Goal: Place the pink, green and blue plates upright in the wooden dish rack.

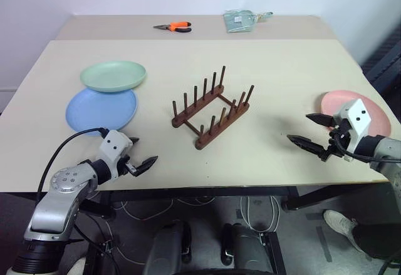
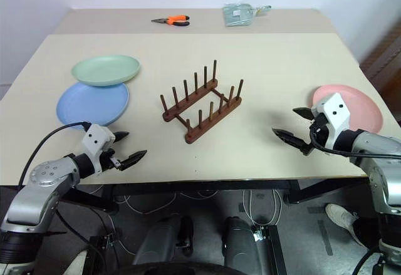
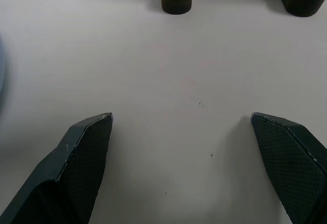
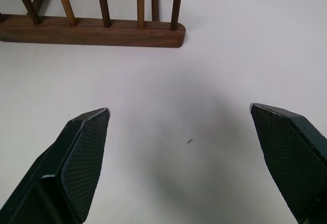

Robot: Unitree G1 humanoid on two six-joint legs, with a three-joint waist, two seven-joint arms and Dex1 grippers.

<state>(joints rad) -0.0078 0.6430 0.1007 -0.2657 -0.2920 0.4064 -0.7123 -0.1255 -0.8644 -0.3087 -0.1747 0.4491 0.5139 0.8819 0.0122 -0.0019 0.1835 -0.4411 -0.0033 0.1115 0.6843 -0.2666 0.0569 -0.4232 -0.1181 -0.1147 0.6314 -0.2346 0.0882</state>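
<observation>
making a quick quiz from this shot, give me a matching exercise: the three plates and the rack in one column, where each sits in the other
Things:
1. pink plate
2. green plate
3. blue plate
4. wooden dish rack

Places:
A. mid-table, empty
B. partly under another plate, robot's left
C. beside the right gripper
D. overlapping another plate's far edge

Pairs: 1-C, 2-D, 3-B, 4-A

A pale beige desk [image 1: 282, 81] carries the scene. At its far edge lie orange-handled pliers [image 1: 173, 27], flat on the surface. Near them, along the same far edge, sits a small greenish packet [image 1: 240, 20] in clear wrapping. Under the desk's near edge, loose cables [image 1: 188, 207] trail over the dark floor [image 1: 301, 237].
</observation>
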